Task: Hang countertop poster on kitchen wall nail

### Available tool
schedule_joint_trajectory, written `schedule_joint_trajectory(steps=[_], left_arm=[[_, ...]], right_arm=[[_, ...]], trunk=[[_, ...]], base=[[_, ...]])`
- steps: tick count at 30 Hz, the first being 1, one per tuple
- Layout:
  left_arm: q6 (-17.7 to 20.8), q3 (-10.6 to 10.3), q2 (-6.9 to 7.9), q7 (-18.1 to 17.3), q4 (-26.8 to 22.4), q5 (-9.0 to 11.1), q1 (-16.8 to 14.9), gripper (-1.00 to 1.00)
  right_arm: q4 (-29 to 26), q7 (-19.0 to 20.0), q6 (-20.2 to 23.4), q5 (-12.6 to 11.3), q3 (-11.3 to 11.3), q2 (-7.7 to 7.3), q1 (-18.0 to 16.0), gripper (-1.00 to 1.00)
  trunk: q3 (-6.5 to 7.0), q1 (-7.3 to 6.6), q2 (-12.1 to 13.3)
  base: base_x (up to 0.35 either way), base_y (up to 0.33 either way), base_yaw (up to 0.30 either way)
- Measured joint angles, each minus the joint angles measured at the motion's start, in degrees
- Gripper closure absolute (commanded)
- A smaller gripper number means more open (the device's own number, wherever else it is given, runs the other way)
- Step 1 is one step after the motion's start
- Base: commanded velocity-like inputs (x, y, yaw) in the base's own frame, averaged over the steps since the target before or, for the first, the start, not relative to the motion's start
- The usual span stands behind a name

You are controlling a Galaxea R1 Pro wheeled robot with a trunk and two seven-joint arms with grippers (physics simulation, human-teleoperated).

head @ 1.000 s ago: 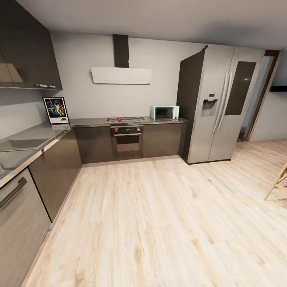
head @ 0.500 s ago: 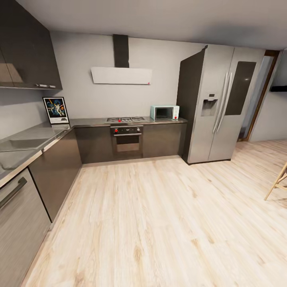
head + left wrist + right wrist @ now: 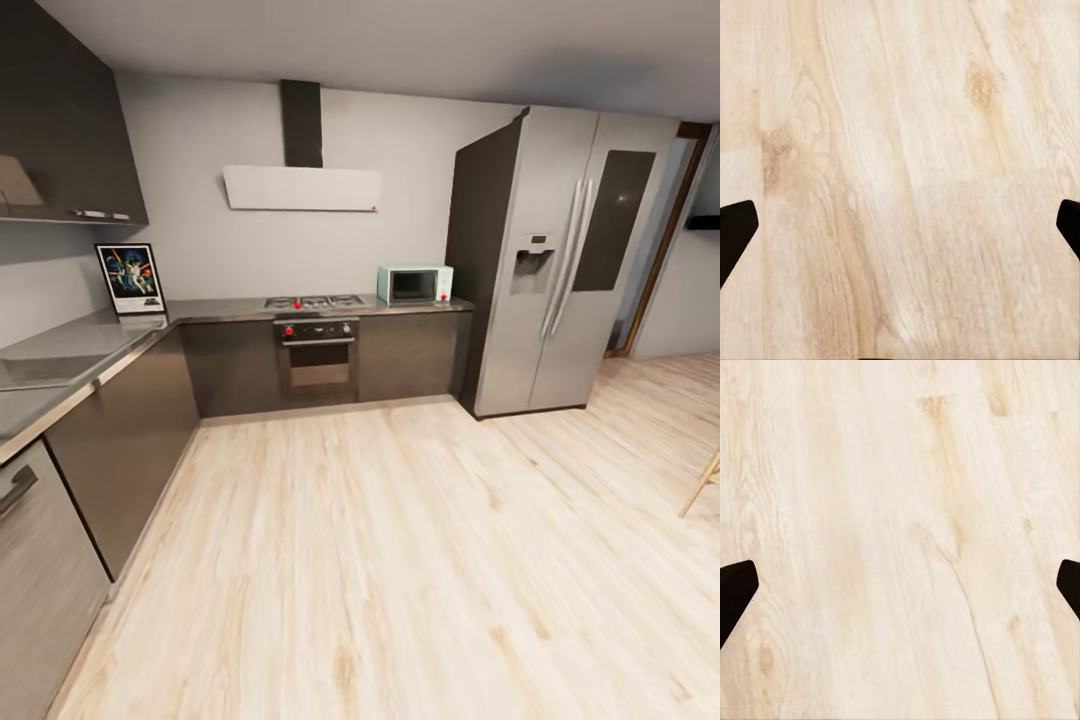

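Fingers of the left gripper point(image 3: 900, 225) and right gripper point(image 3: 900, 585) spread wide, empty, over floor; the poster point(image 3: 131, 279) waits upright on the bench point(image 3: 70, 345), nothing yet fetched.

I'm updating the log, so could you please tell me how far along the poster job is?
Nothing looks done yet: the poster stands on the countertop in the far corner. Both grippers, left and right, are open over wood floor. Approaching, picking up and hanging remain.
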Motion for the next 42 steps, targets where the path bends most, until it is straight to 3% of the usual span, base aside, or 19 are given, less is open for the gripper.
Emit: schedule_joint_trajectory(steps=[14,42], left_arm=[[0.1,0.1,0.76,0.1,0.0,0.0,0.0,-1.00],[0.4,-0.1,0.73,0.1,-0.4,0.0,0.0,-1.00]], right_arm=[[0.2,-0.1,-5.0,0.1,0.1,0.00,0.1,-1.00],[0.3,-0.1,-5.3,0.2,0.1,0.09,0.1,-1.00]], trunk=[[0.00,0.00,0.0],[0.00,0.02,0.0]], base=[[0.337,0.000,0.027],[0.320,-0.046,0.276]])
